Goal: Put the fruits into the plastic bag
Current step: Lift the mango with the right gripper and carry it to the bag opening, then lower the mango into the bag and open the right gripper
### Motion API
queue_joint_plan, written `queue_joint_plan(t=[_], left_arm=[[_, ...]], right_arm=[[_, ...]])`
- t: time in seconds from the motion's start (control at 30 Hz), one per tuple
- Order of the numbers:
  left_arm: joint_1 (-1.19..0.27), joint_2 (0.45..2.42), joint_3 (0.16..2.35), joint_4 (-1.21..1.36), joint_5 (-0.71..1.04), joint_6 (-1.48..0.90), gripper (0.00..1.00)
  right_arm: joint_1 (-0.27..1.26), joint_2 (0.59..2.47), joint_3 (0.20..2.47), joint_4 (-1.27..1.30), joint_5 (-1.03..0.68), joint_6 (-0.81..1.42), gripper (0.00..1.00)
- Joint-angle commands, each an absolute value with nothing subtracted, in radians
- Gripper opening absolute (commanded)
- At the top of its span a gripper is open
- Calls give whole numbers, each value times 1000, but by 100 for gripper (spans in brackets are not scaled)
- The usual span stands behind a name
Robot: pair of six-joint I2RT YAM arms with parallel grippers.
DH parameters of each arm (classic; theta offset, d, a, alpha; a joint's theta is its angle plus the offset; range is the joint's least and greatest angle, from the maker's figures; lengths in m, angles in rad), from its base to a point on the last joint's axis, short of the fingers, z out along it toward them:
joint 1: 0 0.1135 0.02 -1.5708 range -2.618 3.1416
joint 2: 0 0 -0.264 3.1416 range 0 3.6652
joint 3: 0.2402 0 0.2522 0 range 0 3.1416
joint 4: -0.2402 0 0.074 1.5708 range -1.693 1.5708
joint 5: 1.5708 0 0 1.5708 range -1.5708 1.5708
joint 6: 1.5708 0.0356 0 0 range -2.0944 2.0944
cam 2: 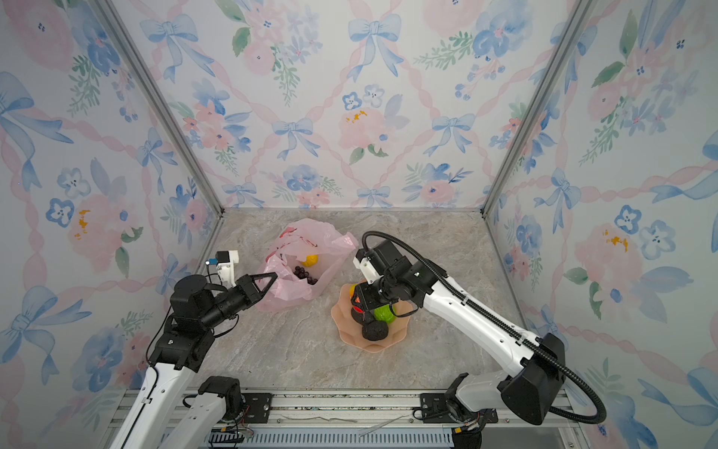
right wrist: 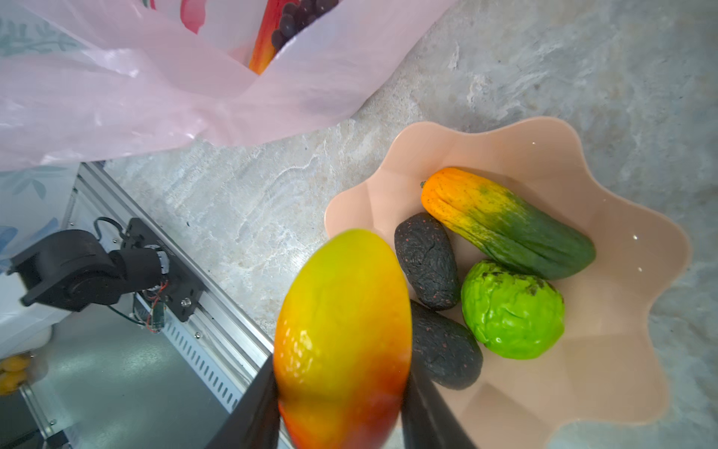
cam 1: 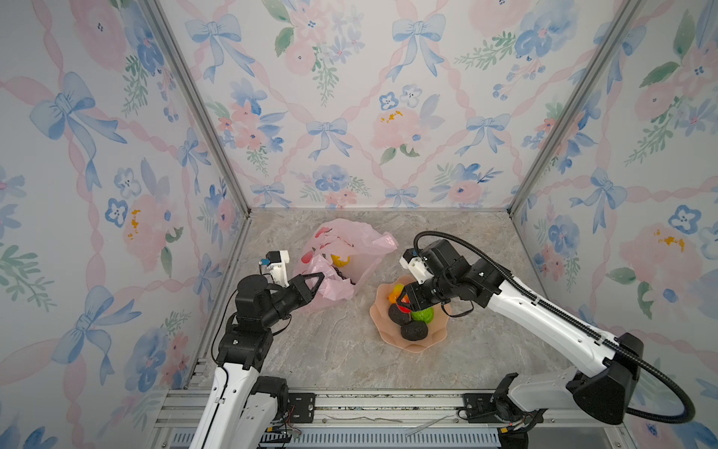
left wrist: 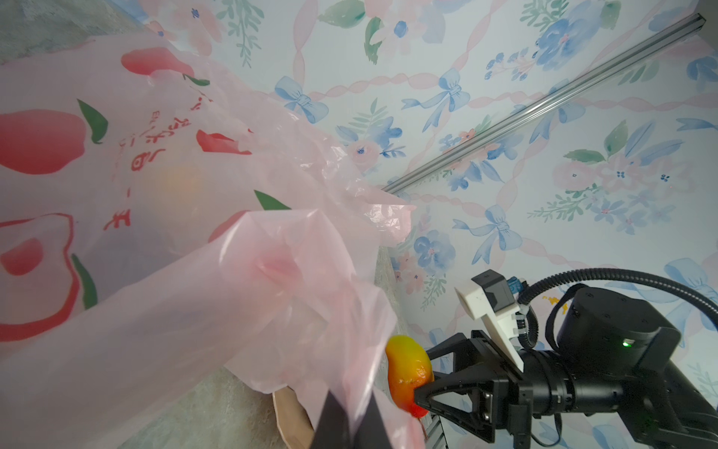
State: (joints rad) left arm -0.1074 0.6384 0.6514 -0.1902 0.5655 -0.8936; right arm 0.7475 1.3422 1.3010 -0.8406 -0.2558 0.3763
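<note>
We saw the grey stone-look table (cam 1: 330, 361) under everything. On it, toward the back, lay the thin pink crinkly plastic bag (cam 1: 349, 241) with red fruit pictures, its mouth open. The dark purple grapes (cam 2: 304, 274) and the round yellow lemon (cam 2: 310, 260) were already inside. Near the bag, to its right in both top views, sat the peach wavy-edged bowl (cam 1: 421, 347).

The black left gripper (cam 1: 316, 280) was pinched tight on the bag's near edge and held the mouth up. The black right gripper (right wrist: 340, 373) hung over the bowl. It was partly open, with its two fingers pressed on the sides of the smooth red-and-yellow mango (right wrist: 342, 311). The mango looked lifted off the bowl. Below it lay the long orange-and-green papaya (right wrist: 505, 225), the bumpy bright green fruit (right wrist: 513, 311) and two rough black avocados (right wrist: 427, 260).

What mattered most, we thought, was where the bag's mouth lay. It was to the left of the mango and a bit farther back, with bare table between. The right arm had the mango, so that arm had to carry it across. The mango's long side ran across the fingers, not along them, so we guessed it needed the mouth held wide.
</note>
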Motion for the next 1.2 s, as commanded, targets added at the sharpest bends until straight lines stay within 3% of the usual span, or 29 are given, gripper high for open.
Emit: queue_joint_plan(t=[0.0, 0.23, 0.67, 1.17], left_arm=[[-100, 637, 683, -197, 576, -888, 0], [-100, 632, 687, -198, 581, -892, 0], [-101, 626, 695, -197, 584, -896, 0], [-107, 636, 713, -191, 586, -904, 0]], right_arm=[[723, 1315, 1326, -798, -361, 437, 45], [717, 1378, 1444, -712, -475, 506, 46], [747, 1697, 1701, -651, -553, 529, 45], [742, 1868, 1738, -609, -614, 545, 45]])
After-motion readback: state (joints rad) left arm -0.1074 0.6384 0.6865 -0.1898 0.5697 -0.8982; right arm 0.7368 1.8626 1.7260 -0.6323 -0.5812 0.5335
